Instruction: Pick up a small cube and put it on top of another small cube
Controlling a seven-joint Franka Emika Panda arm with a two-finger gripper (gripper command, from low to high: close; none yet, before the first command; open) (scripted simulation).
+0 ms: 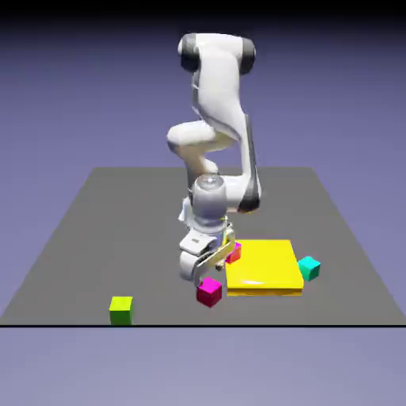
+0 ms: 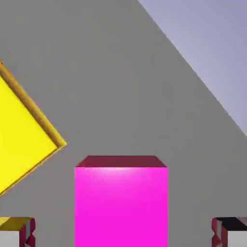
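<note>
Magenta cube [image 2: 121, 202] is sitting on the desk [image 1: 95, 238] between the hand's [image 1: 208, 266] wide-open fingers [image 2: 17, 232], ungripped, yellow slab [image 1: 263, 267] lying at its two o'clock.

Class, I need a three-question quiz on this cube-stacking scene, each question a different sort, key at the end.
1. True or false: the claw is shut on the magenta cube.
2. Which lies nearest the yellow slab? A green cube B teal cube
3. Fill in: in the hand view the magenta cube shows between the two ___.

Key: 1 false; 2 B; 3 fingertips.
</note>
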